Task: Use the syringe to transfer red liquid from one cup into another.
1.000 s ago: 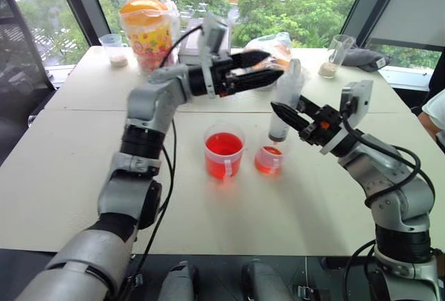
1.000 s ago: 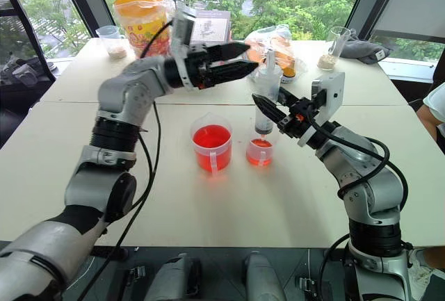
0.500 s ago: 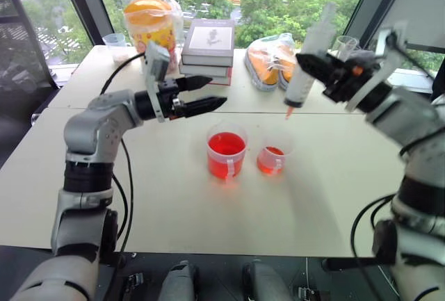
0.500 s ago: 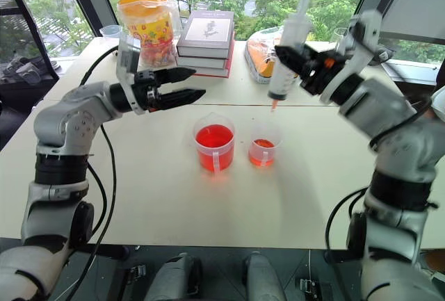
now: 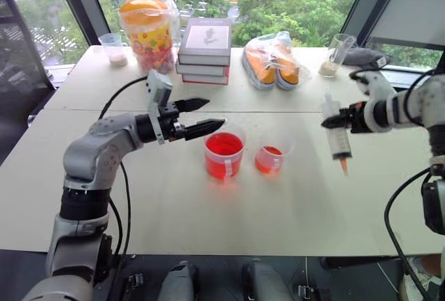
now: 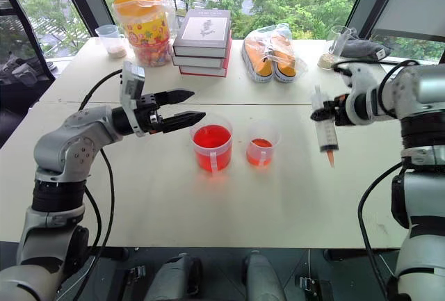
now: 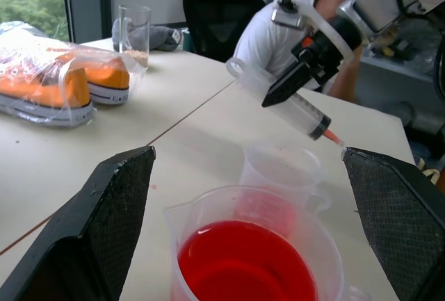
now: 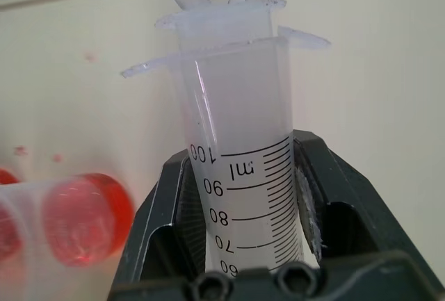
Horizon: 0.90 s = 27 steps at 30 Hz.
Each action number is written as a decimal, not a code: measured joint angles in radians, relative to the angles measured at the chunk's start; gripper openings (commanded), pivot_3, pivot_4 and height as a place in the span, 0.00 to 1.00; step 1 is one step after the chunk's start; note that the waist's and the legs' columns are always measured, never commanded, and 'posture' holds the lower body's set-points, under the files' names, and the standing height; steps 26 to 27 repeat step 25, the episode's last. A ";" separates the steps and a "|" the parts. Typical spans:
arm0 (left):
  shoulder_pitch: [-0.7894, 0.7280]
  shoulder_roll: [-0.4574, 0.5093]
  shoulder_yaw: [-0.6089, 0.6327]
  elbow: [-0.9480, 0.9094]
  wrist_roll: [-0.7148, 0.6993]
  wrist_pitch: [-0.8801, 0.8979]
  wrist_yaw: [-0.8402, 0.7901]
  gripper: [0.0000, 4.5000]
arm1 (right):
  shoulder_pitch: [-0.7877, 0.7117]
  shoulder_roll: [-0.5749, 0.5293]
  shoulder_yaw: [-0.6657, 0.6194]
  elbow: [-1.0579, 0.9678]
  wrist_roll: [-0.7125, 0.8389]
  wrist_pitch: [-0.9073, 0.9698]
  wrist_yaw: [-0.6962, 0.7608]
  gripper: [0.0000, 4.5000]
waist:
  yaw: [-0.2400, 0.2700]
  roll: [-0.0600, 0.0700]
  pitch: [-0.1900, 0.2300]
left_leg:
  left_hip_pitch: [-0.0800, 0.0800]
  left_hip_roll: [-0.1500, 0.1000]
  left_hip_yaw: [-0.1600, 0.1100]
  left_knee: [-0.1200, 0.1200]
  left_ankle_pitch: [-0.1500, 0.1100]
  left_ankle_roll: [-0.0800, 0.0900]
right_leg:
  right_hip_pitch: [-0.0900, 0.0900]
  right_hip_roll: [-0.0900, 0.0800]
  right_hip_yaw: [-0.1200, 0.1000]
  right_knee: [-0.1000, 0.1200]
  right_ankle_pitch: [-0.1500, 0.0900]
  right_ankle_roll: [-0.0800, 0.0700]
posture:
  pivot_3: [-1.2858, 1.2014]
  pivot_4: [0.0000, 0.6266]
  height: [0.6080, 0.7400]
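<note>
The white table carries everything: at its far side stand a stack of books, a bagged pair of orange shoes, a tall snack tub and two small cups holding beige grains; a person in a white shirt sits beyond the table's end. Near the middle stands the larger beaker, about half full of red liquid, and just beside it the smaller cup, with a shallower layer of red in its bottom. The left gripper hovers close to the beaker's rim on its left, fingers spread wide and holding nothing. The right gripper is well off to the right of both cups, its fingers clamped on the barrel of the syringe, which hangs above bare table with its orange tip pointing down; the barrel looks clear and empty where it shows. This reads as the stage after a discharge, with the syringe lifted away from the cups. If more liquid is to go across, the next move calls for carrying the syringe over the beaker, dipping the tip below the red surface, and having the free left fingers draw the plunger; otherwise it can be set down on the table.
</note>
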 measured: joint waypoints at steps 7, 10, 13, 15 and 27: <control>0.023 0.029 -0.003 -0.061 -0.024 0.025 0.013 1.00 | -0.013 0.086 0.100 0.264 -0.205 -0.190 0.171 0.54 | -0.002 0.000 0.000 | 0.000 0.000 -0.001 0.000 0.000 0.000 | 0.000 0.001 0.000 0.001 0.000 0.000 | 0.52 0.24 1.00; 0.043 0.039 -0.003 -0.076 -0.041 0.033 0.015 1.00 | -0.024 0.109 0.097 0.318 -0.259 -0.235 0.214 0.83 | -0.002 0.000 0.000 | 0.001 0.000 0.000 0.001 0.000 0.000 | 0.001 0.001 0.000 0.001 0.000 0.000 | 0.52 0.24 1.00; 0.048 0.049 -0.003 -0.083 -0.061 0.050 0.018 1.00 | -0.033 0.112 0.082 0.340 -0.292 -0.252 0.246 0.98 | 0.000 0.000 0.000 | 0.001 0.000 0.000 0.002 0.000 0.000 | 0.001 0.000 0.000 0.001 0.000 0.000 | 0.52 0.24 1.00; 0.048 0.065 -0.003 -0.092 -0.064 0.055 0.019 1.00 | -0.033 0.109 0.067 0.335 -0.305 -0.248 0.261 0.98 | 0.001 0.000 0.000 | 0.001 0.000 0.000 0.002 0.000 0.000 | 0.001 0.000 0.000 0.001 0.000 0.000 | 0.52 0.24 1.00; 0.063 0.155 0.018 -0.101 -0.099 0.081 0.009 1.00 | 0.210 -0.078 -0.354 -0.599 -0.025 0.059 0.357 0.98 | 0.004 0.002 0.001 | -0.001 0.001 -0.002 -0.002 0.000 0.000 | -0.001 0.000 -0.002 0.000 0.000 0.000 | 0.52 0.24 1.00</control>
